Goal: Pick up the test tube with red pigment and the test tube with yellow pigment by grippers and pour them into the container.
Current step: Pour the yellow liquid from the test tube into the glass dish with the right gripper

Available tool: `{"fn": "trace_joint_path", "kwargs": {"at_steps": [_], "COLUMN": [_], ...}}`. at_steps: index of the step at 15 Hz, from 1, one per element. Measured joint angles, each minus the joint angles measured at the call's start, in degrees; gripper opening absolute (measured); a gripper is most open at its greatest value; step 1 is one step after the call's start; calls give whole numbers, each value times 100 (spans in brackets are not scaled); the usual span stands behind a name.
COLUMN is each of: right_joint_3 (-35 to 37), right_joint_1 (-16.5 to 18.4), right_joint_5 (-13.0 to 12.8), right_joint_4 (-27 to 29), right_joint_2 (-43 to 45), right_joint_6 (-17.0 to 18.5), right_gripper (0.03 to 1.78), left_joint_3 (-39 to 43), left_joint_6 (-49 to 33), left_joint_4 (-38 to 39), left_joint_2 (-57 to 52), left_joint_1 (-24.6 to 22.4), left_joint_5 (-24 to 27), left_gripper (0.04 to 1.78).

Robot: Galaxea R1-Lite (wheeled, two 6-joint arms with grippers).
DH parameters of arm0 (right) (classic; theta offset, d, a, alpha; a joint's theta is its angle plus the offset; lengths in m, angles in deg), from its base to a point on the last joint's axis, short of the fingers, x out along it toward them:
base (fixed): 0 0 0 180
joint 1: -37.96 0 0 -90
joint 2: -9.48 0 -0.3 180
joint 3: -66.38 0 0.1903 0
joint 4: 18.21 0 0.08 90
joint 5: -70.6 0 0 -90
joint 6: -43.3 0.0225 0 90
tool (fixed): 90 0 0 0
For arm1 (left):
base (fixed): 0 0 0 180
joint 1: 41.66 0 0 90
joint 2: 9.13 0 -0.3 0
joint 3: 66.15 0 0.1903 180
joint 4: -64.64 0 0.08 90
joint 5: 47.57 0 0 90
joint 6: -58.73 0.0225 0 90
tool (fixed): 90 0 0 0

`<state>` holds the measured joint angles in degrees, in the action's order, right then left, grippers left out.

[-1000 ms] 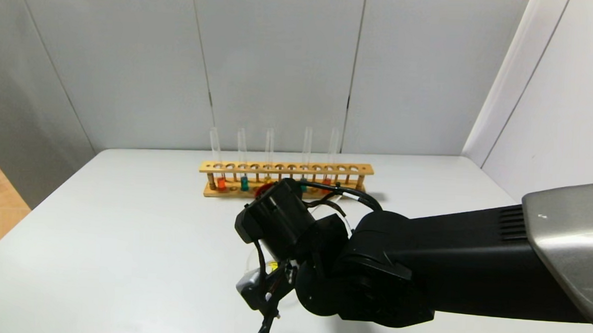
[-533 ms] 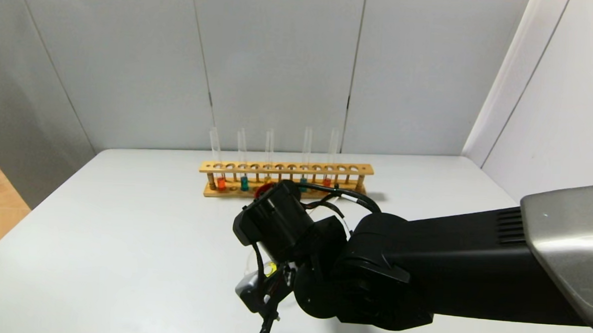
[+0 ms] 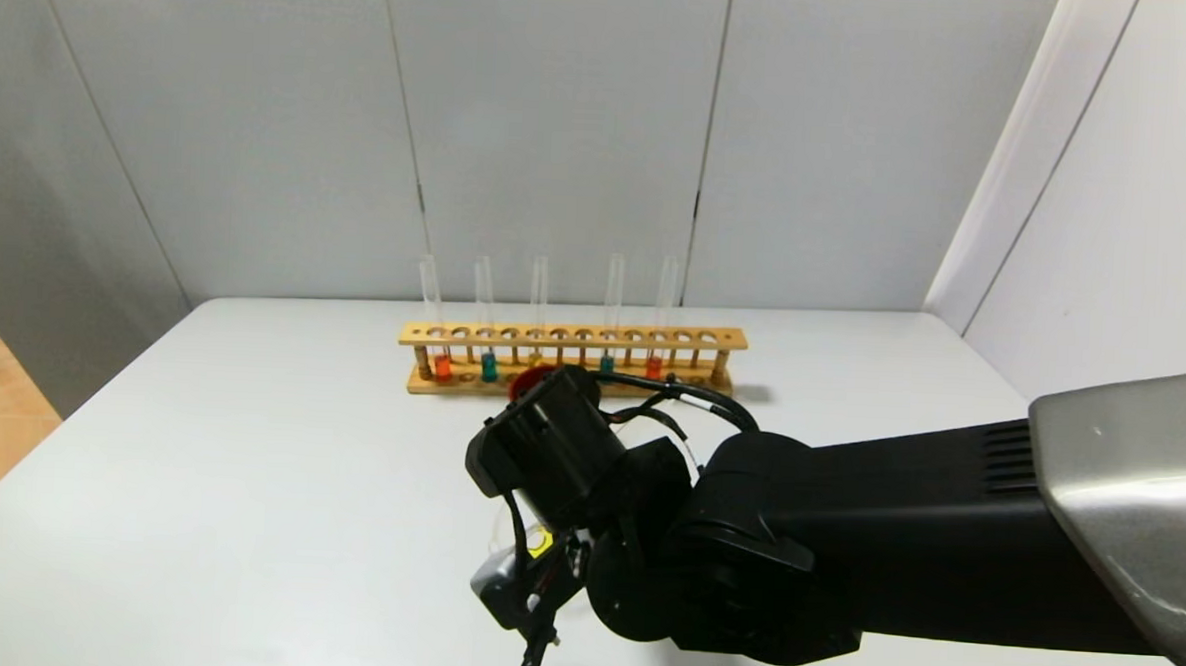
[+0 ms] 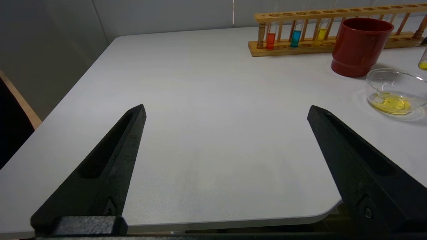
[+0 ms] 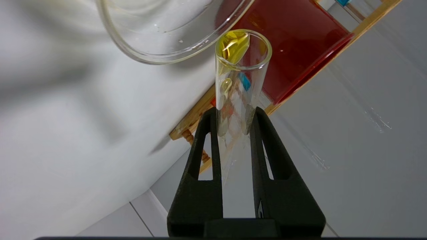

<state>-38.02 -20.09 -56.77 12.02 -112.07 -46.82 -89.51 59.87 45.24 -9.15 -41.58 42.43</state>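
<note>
A: We've got the slender clear glass test tube with yellow pigment (image 5: 241, 83) tipped right over, its open mouth near the rim of the small low clear glass container (image 4: 395, 91), and only a smear of yellow clinging at the lip.

B: And the right claw (image 5: 235, 120) is clenched around the tube's middle, a finger on either side. We'd say that mid-body grip is what lets the wrist roll it for the pour.

A: Look in the container: a shallow yellow pool on its floor. By our reckoning the yellow pour is nearly done.

B: Just beyond it stands the opaque dark red cup (image 4: 360, 46); we can't see inside. Then the long wooden rack (image 3: 572, 357) at the back of the white counter (image 3: 246, 478), tubes upright so nothing spills.

A: Orange, teal and yellow at the rack's left end, and the test tube with red pigment (image 3: 655, 364) untouched near its right end.

B: Our left claw (image 4: 227, 115) is released, jaws spread wide, low over the counter's near edge.
</note>
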Motion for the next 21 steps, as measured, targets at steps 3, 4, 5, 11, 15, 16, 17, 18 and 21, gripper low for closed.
{"fn": "trace_joint_path", "kwargs": {"at_steps": [3,4,5,11,15,16,17,18,21], "right_joint_3": [-149,-216,-265,-194,-135,-135,-130,-124,-119], "right_joint_1": [17,28,30,-2,-10,-10,-7,-5,-2], "right_joint_5": [2,2,5,127,169,171,176,187,219], "right_joint_4": [-37,-61,-141,-404,-463,-568,-675,-739,-827], "right_joint_2": [5,11,20,112,177,190,199,206,239], "right_joint_6": [51,71,105,579,1006,1113,1246,1428,2202], "right_gripper": [27,27,27,27,27,27,27,27,27], "left_joint_3": [0,0,0,0,0,0,0,0,0], "left_joint_6": [-2,0,-2,0,-2,-2,-2,-2,0], "left_joint_4": [0,0,0,0,0,0,0,0,-2], "left_joint_2": [0,0,0,0,0,0,0,0,0], "left_joint_1": [2,2,2,0,0,0,0,2,-2], "left_joint_5": [0,0,0,0,0,0,0,0,0], "left_gripper": [171,171,171,171,171,171,171,171,171]}}
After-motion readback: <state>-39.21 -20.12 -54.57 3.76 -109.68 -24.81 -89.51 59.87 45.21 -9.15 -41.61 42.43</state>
